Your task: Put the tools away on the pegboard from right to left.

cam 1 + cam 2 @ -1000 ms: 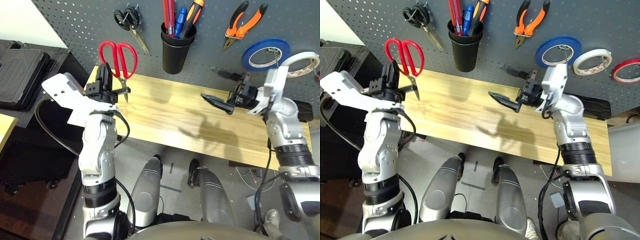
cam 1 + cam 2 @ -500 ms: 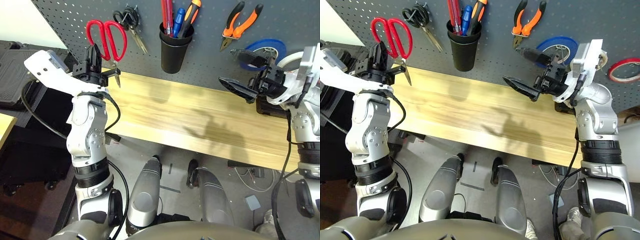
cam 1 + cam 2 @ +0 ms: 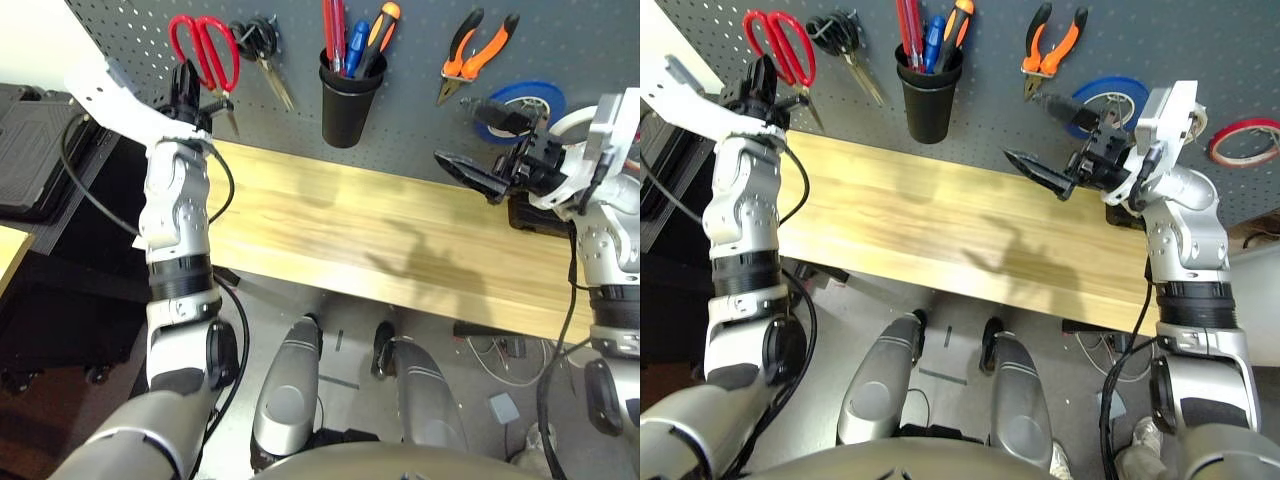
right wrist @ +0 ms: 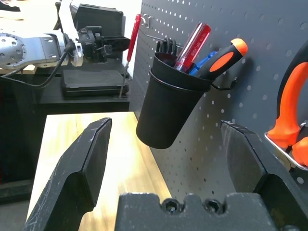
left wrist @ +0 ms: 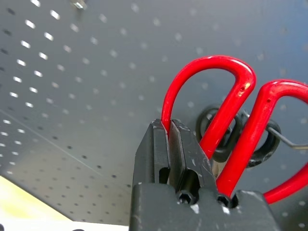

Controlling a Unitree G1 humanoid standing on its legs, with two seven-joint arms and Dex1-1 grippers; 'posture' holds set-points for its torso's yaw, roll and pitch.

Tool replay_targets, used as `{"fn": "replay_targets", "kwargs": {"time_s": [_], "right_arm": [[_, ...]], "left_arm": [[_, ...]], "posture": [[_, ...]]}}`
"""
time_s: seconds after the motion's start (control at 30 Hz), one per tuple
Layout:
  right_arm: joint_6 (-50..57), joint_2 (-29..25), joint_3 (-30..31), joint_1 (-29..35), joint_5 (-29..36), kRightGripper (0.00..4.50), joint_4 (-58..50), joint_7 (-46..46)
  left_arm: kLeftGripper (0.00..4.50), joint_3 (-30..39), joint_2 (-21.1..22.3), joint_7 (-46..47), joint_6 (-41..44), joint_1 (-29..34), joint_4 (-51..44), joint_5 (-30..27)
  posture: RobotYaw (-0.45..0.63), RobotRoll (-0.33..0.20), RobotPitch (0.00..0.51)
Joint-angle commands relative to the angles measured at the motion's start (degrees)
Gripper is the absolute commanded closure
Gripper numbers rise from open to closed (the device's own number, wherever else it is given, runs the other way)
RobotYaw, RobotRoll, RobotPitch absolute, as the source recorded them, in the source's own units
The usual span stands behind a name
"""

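My left gripper is shut on the red-handled scissors, holding them handles-up against the pegboard, just left of the hanging black-handled scissors. In the left wrist view its fingers clamp one red handle loop. My right gripper hangs open and empty over the table's right end, in front of the blue tape. On the board hang the pliers and the red tape ring. The red-handled screwdriver stands in the black cup.
A white tape roll hangs between the blue and red rings. The cup also holds a blue-handled and an orange-and-black-handled tool. The wooden table runs under the board. A black case lies at the far left.
My left arm has lifted the red scissors from above the table's left end up to the pegboard. My right gripper has drawn back to the right, staying open.
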Motion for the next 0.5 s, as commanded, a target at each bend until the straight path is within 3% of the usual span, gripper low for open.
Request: {"fn": "replay_targets", "kwargs": {"time_s": [0.03, 0.5], "right_arm": [[-0.7, 0.3, 0.3, 0.6, -0.8, 0.00, -0.2, -0.3], [-1.3, 0.7, 0.8, 1.3, -1.3, 0.00, 0.1, -0.3]], "left_arm": [[4.48, -0.7, -0.6, -0.9, -1.9, -1.0, 2.2, 0.6], [4.48, -0.3, -2.9, 2.3, 0.2, 5.9, -10.2, -0.7]], "posture": [[0.24, 0.000, 0.214], [0.24, 0.000, 0.235]]}}
